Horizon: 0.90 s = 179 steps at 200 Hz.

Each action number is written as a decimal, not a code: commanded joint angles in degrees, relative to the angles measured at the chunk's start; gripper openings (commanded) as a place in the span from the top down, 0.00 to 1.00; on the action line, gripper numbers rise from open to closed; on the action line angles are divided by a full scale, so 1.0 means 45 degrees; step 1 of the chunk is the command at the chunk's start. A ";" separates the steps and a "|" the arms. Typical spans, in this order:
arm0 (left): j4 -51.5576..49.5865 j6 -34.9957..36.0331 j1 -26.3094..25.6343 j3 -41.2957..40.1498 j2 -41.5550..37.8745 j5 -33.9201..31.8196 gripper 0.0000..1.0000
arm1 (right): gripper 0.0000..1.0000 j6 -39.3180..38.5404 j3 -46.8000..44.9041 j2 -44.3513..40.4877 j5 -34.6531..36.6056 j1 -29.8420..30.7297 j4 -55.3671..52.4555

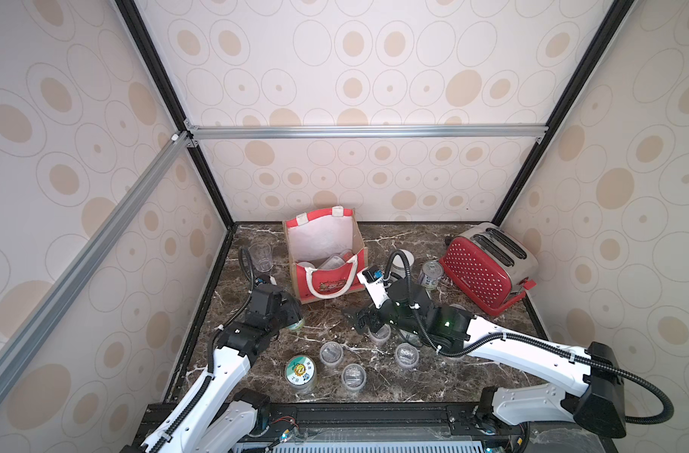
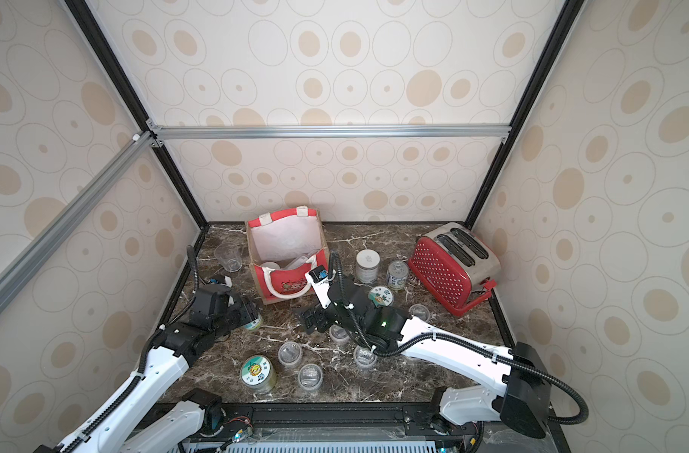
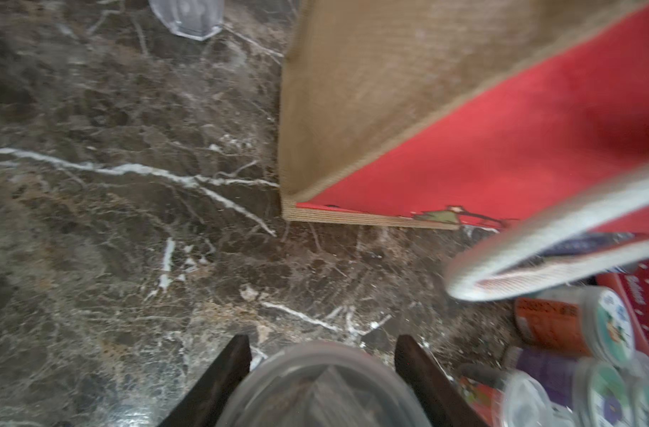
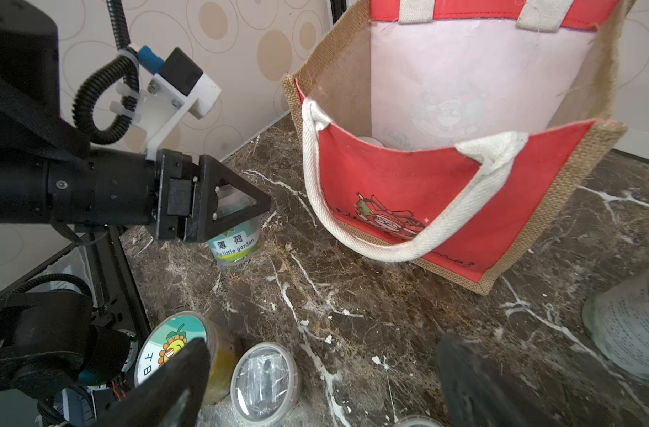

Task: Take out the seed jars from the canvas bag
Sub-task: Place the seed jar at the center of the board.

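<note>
The canvas bag (image 1: 327, 274) stands open at the back middle of the table, with a few clear seed jars (image 1: 335, 261) still in its bottom. My left gripper (image 1: 295, 317) is at the bag's left, shut on a green-labelled seed jar (image 4: 238, 244) that it holds above the marble; the jar's lid (image 3: 323, 384) fills the space between the fingers. In front of the bag my right gripper (image 4: 324, 344) is open and holds nothing, high above the table. More seed jars stand nearby: a sticker-lidded one (image 1: 300, 372) and clear cups (image 1: 331, 353).
A lidless drinking glass (image 1: 261, 257) stands at the back left. A red toaster (image 1: 488, 266) fills the back right. A white-lidded jar (image 2: 368, 266), a metal-topped one (image 2: 397, 274) and a sticker-lidded one (image 2: 380, 296) stand between bag and toaster. Walls close in three sides.
</note>
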 commanded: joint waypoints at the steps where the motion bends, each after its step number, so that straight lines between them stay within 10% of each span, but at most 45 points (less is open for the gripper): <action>1: 0.1018 -0.1305 0.0002 -0.0734 -0.0063 -0.1988 0.39 | 0.02 0.0170 -0.0193 -0.0466 0.0189 -0.0120 -0.0059; 123: 0.1341 -0.2219 0.0094 -0.2844 0.0196 -0.4727 0.29 | 0.02 0.0339 -0.0080 -0.0676 0.0345 -0.0396 -0.0751; 154: 0.1113 -0.2427 0.0103 -0.3007 -0.0014 -0.4559 0.02 | 0.02 0.0419 0.0108 -0.0452 0.0273 -0.0398 -0.0835; 179: 0.0756 -0.2365 0.0117 -0.2816 -0.0071 -0.4302 0.02 | 0.03 0.0431 0.0202 -0.0368 0.0228 -0.0396 -0.0890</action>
